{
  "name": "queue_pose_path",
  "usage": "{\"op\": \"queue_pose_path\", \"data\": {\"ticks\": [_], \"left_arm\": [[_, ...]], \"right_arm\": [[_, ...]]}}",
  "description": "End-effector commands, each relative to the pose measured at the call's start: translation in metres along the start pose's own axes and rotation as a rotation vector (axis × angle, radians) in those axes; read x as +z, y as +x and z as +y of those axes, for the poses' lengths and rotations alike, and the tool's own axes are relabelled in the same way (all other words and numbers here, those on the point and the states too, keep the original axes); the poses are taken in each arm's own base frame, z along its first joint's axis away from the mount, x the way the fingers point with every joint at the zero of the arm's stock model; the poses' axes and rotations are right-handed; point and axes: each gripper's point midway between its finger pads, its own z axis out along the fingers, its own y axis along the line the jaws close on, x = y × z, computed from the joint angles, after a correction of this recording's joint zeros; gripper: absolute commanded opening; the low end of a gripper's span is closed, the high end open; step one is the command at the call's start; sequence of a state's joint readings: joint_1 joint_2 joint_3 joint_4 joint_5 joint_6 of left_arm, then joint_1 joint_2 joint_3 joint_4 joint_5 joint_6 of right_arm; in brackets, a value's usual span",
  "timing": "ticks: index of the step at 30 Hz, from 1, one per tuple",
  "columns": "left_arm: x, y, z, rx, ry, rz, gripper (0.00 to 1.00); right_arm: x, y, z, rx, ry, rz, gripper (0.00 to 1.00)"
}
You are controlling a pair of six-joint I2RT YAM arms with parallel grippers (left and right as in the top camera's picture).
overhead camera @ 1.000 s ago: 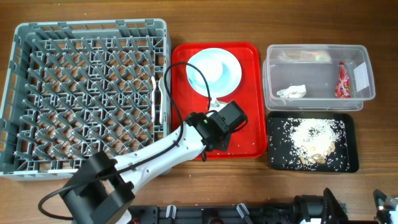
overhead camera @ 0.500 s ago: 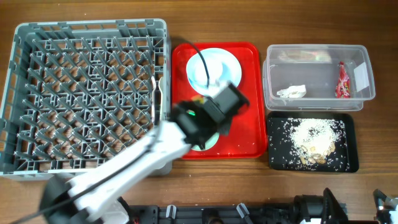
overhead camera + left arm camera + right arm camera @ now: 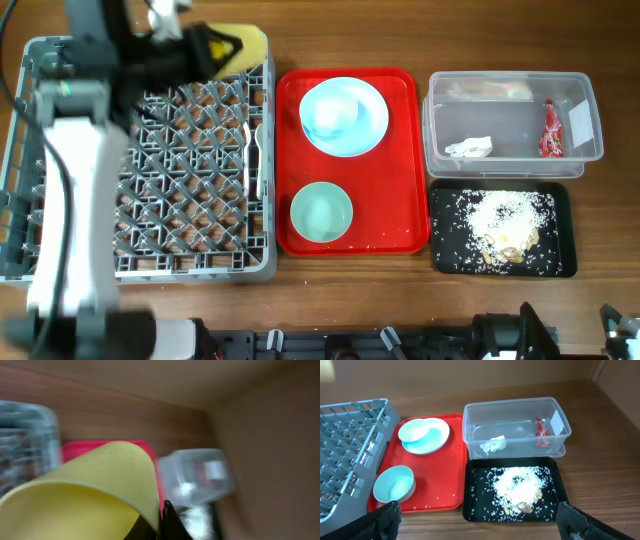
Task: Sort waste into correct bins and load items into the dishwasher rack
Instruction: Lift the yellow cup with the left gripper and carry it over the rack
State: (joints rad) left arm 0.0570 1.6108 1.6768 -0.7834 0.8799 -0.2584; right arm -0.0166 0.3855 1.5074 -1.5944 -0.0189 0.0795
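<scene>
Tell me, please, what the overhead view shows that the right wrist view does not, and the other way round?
Only overhead: the whole rack, the left arm above it, and white cutlery at the rack's right edge. Only right wrist: the wall behind the table. Both: the right gripper, its dark fingers spread wide, the red tray with the plate and a bowl, the tub holding a tissue and a red wrapper, and the black tray of rice.
</scene>
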Motion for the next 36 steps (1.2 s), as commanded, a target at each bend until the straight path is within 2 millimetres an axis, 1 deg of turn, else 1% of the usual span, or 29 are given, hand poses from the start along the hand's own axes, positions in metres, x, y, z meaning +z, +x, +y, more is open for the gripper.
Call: {"op": "queue_pose_path", "data": {"ticks": [1,2,3,5,8,11,14,18,23,30,36], "left_arm": [[-0.018,-0.007,0.011,-0.212,0.571,0.146,0.04],[-0.014,-0.008,0.029,-0.25,0.563,0.143,0.04],[-0.005,-0.009,0.052,-0.296,0.554,0.143,0.04],[0.007,-0.006,0.086,-0.371,0.544,0.148,0.04],[0.023,-0.001,0.123,-0.424,0.536,0.148,0.04],[0.036,0.005,0.146,-0.445,0.535,0.154,0.04],[0.043,0.009,0.156,-0.457,0.533,0.158,0.04],[0.051,0.015,0.157,-0.469,0.525,0.176,0.04],[0.069,0.022,0.163,-0.461,0.439,0.187,0.04],[0.079,0.028,0.177,-0.462,0.342,0.182,0.04],[0.085,0.031,0.182,-0.465,0.326,0.187,0.04]], "right_arm": [[-0.001,0.002,0.002,0.004,-0.012,-0.005,1.0],[-0.001,0.002,0.002,0.004,-0.012,-0.005,1.0],[-0.001,0.002,0.002,0.004,-0.012,-0.005,1.0],[-0.001,0.002,0.002,0.004,-0.012,-0.005,1.0],[-0.001,0.002,0.002,0.003,-0.012,-0.005,1.0],[-0.001,0.002,0.002,0.004,-0.012,-0.005,1.0],[-0.001,0.002,0.002,0.004,-0.012,-0.005,1.0],[-0.001,0.002,0.002,0.004,-0.012,-0.005,1.0],[-0.001,0.002,0.002,0.004,-0.012,-0.005,1.0],[-0.001,0.002,0.002,0.004,-0.012,-0.005,1.0],[-0.001,0.002,0.002,0.004,-0.012,-0.005,1.0]]}}
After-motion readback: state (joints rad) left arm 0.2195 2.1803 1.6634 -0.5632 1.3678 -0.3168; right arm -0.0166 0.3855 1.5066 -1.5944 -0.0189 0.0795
